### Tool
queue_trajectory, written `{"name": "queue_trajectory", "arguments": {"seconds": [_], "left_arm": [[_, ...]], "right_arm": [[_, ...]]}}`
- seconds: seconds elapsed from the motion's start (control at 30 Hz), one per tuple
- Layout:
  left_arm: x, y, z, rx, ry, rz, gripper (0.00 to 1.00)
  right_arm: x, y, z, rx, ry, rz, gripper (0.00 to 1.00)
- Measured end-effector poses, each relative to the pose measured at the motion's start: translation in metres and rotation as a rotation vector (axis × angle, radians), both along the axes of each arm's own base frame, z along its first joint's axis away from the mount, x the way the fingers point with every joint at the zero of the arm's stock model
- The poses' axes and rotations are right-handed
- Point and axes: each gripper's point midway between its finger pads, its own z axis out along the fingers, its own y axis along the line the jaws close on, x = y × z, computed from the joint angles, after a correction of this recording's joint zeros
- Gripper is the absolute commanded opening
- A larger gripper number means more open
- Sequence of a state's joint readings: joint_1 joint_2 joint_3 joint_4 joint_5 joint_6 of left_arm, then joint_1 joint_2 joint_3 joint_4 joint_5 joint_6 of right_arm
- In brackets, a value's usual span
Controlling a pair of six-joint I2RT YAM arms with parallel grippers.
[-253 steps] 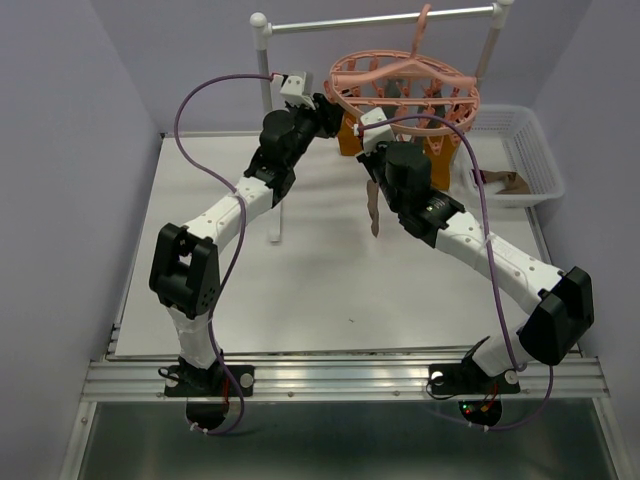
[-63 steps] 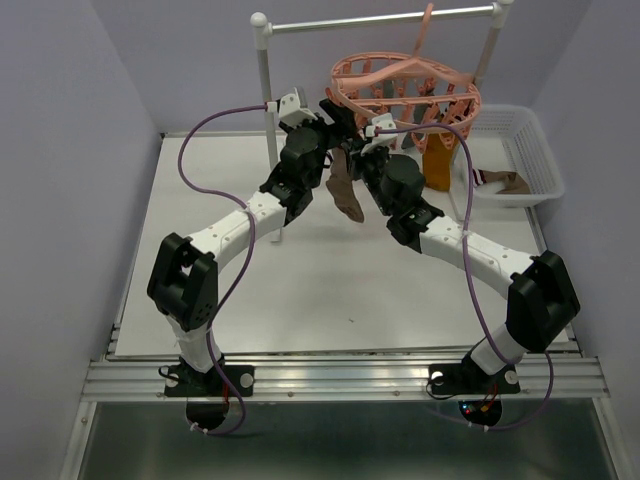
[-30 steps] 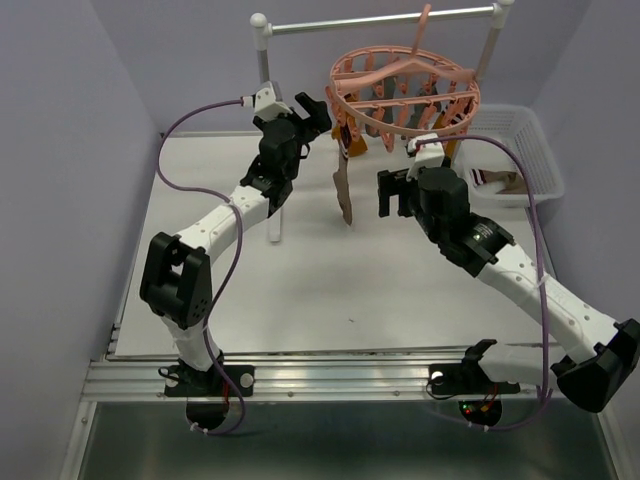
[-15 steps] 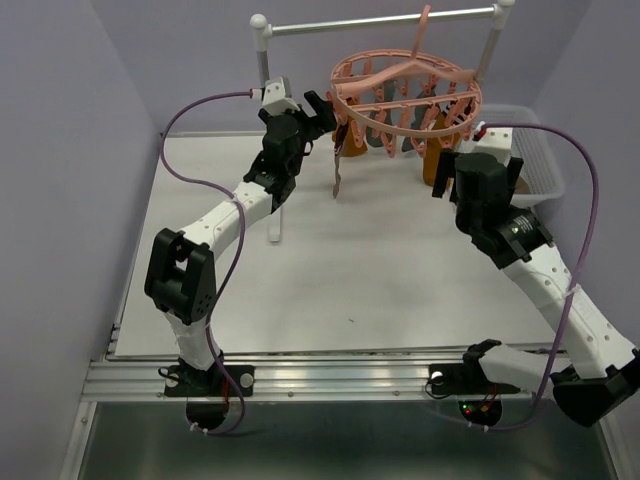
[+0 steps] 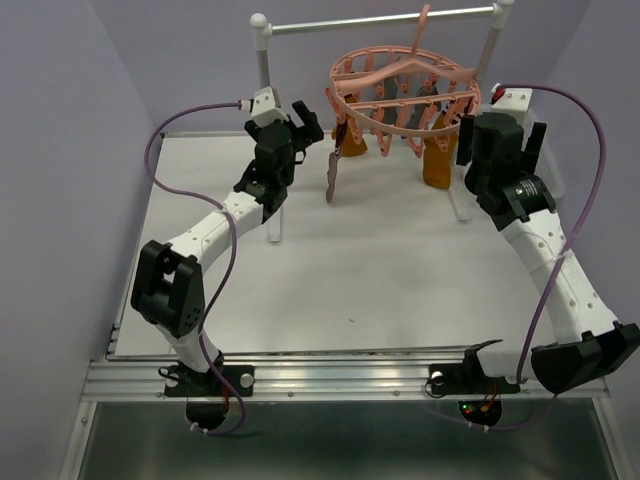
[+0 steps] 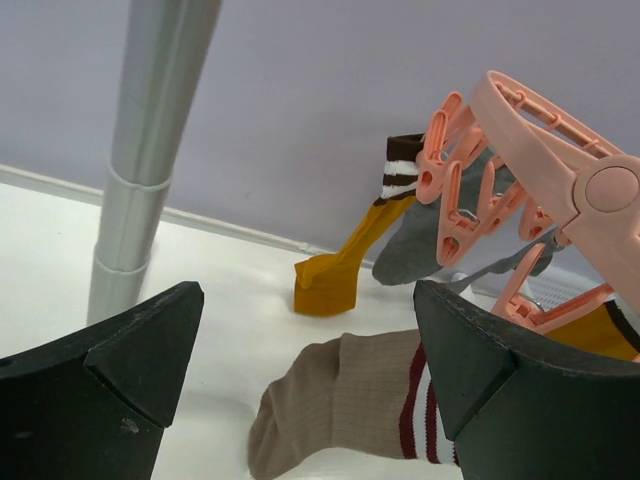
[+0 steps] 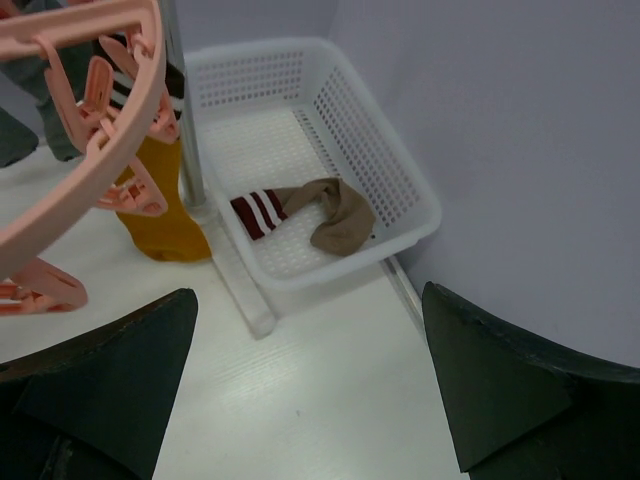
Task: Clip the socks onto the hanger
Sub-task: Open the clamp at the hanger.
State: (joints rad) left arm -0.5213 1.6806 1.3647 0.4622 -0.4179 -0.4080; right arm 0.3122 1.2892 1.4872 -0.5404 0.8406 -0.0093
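Hanger (image 5: 404,70) is hanging by its hook off the rail (image 5: 350,22) at the back of the desk (image 5: 350,280). The ring is lying roughly flat, near edge dipping a bit, hook pointing straight up. It's salmon-pink moulded plastic: a wide ring with cross spokes and clips (image 6: 440,160) dangling round the rim.

Brown sock (image 5: 332,175) is hanging from a clip on the ring's left side, long axis vertical, toe pointing down. It's ribbed knit with maroon and white bands at the cuff. Mustard sock (image 5: 436,165) is hanging on the right side the same way, toe down. Second mustard sock (image 6: 335,270), with a brown-and-white striped cuff, and a grey sock (image 6: 420,245) are hanging clipped further round.

Basket sock (image 7: 320,210), brown, is lying bent in the white perforated plastic basket (image 7: 380,150), striped cuff pointing toward the hanger side.

Left end effector (image 5: 305,118) is hovering just left of the ring, jaws standing wide apart and gripping nothing. It's near the brown sock but not touching it. Right end effector (image 5: 500,135) is sitting right of the ring above the basket, jaws also spread wide with nothing between them.
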Motion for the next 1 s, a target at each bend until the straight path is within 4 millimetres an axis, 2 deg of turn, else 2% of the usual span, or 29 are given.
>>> {"name": "queue_trajectory", "arguments": {"seconds": [0.07, 0.13, 0.2, 0.4, 0.47, 0.57, 0.73, 0.9, 1.0], "left_arm": [[-0.005, 0.005, 0.003, 0.004, -0.004, 0.008, 0.99], [-0.012, 0.011, 0.006, 0.011, -0.009, 0.012, 0.99], [-0.019, 0.016, 0.009, 0.027, -0.015, 0.012, 0.99], [-0.042, 0.031, 0.013, 0.105, -0.034, 0.0, 0.99], [-0.05, 0.033, 0.013, 0.135, -0.04, -0.016, 0.99], [-0.066, 0.035, 0.014, 0.193, -0.059, -0.064, 0.99], [-0.099, 0.018, 0.024, 0.258, -0.142, -0.241, 0.99], [-0.124, -0.016, 0.039, 0.29, -0.257, -0.452, 0.99], [-0.131, -0.034, 0.038, 0.316, -0.295, -0.555, 0.99]], "right_arm": [[0.003, -0.002, 0.014, -0.001, -0.033, 0.007, 1.0], [0.009, -0.002, 0.02, -0.019, -0.031, 0.028, 1.0], [0.023, 0.005, 0.021, -0.051, -0.012, 0.077, 1.0], [0.069, 0.036, -0.011, -0.166, 0.125, 0.284, 0.97], [0.08, 0.047, -0.014, -0.179, 0.139, 0.352, 0.96], [0.087, 0.064, -0.007, -0.179, 0.122, 0.454, 0.95], [0.091, 0.092, 0.015, -0.153, 0.054, 0.611, 0.94], [0.091, 0.108, 0.016, -0.148, 0.045, 0.706, 0.92], [0.092, 0.119, 0.019, -0.17, 0.046, 0.782, 0.91]]}}
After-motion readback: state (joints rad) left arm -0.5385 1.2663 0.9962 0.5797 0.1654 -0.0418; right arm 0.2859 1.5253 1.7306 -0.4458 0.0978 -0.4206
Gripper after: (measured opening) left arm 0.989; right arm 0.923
